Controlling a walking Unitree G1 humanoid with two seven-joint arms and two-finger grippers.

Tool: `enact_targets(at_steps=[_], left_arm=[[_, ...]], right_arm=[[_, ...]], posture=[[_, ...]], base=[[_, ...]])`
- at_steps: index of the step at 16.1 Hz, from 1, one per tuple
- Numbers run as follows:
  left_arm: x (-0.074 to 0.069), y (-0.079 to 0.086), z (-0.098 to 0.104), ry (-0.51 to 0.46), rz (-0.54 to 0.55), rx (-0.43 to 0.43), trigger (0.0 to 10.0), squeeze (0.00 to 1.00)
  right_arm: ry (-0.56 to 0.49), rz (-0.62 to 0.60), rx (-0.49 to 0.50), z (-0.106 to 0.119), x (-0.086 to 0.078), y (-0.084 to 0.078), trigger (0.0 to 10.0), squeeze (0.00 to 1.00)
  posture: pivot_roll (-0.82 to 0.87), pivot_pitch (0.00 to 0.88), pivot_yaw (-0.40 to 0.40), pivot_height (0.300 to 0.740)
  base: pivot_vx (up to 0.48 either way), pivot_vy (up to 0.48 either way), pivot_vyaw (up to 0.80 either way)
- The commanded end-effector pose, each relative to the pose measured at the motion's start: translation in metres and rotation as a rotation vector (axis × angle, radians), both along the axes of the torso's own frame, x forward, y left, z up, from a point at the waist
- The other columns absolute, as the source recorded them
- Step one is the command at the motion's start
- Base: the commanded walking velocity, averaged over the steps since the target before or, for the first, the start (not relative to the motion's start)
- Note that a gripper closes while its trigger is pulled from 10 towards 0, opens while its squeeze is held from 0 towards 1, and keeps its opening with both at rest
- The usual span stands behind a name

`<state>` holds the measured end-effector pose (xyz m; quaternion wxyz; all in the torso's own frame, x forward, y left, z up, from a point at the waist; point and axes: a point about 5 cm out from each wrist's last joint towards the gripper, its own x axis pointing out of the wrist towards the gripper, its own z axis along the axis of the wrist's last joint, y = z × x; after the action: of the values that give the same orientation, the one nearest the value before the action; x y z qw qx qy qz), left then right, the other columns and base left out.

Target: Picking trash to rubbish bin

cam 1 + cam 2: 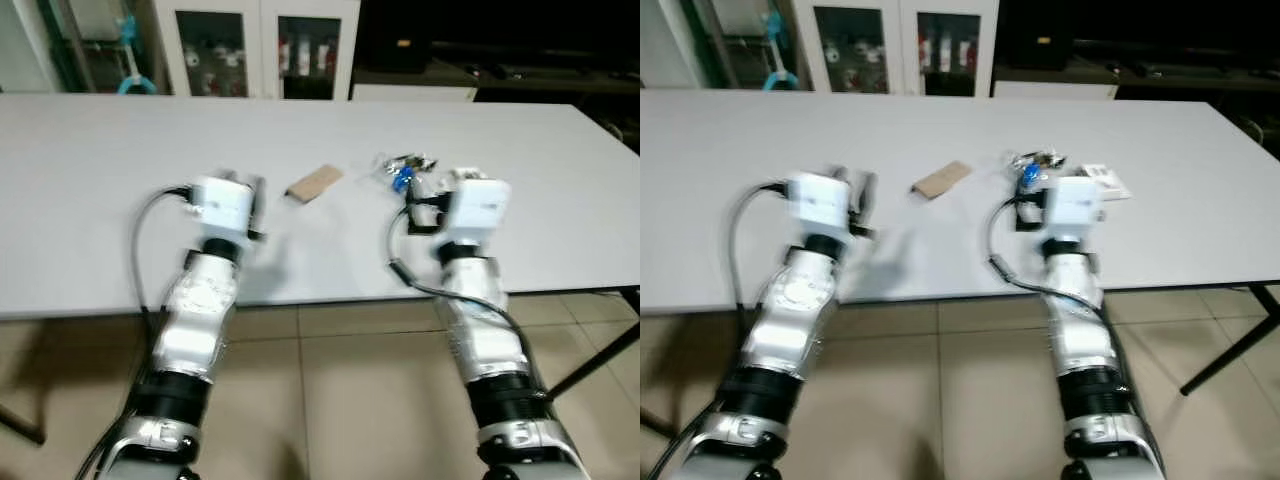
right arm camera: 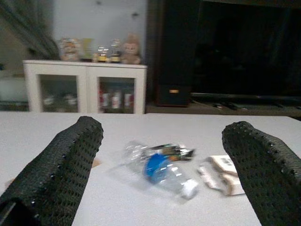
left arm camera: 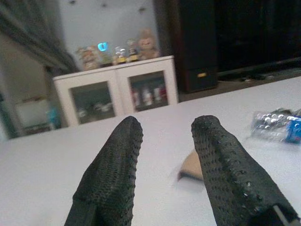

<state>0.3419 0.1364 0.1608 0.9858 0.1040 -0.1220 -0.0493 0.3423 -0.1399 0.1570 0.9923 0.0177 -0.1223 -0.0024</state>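
Hovering wide apart, right gripper [image 2: 160,160] faces crushed bottle [image 2: 162,172] mid-table [image 1: 100,150]

No legible text; bottle [image 2: 162,172] label blurred.

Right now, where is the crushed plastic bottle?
The bottle lies on the white table just ahead of the open right gripper, between the brown cardboard piece and a small white packet.
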Motion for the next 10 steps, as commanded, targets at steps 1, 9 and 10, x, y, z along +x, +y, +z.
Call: enact_targets(at_steps=[1, 9, 10], left_arm=[[0.0007, 0.0105, 0.0044, -0.009, 0.025, 0.006, 10.0, 0.00], [0.0007, 0.0072, 0.0051, -0.012, 0.007, 0.015, 10.0, 0.00], [0.0007, 0.0067, 0.0046, -0.009, 0.007, 0.016, 10.0, 0.00]], right_arm=[[-0.020, 0.031, 0.012, 0.0051, -0.0004, 0.0105, 10.0, 0.00], [-0.019, 0.046, 0.010, 0.0059, 0.0007, 0.0128, 10.0, 0.00], [-0.018, 0.051, 0.008, 0.0053, 0.0005, 0.0135, 10.0, 0.00]], posture=[[0.00, 0.005, -0.051, 0.740], [0.00, 0.003, -0.052, 0.740], [0.00, 0.004, -0.053, 0.740]], base=[[0.469, 0.000, 0.00], [0.138, 0.000, 0.00], [0.000, 0.000, 0.00]])
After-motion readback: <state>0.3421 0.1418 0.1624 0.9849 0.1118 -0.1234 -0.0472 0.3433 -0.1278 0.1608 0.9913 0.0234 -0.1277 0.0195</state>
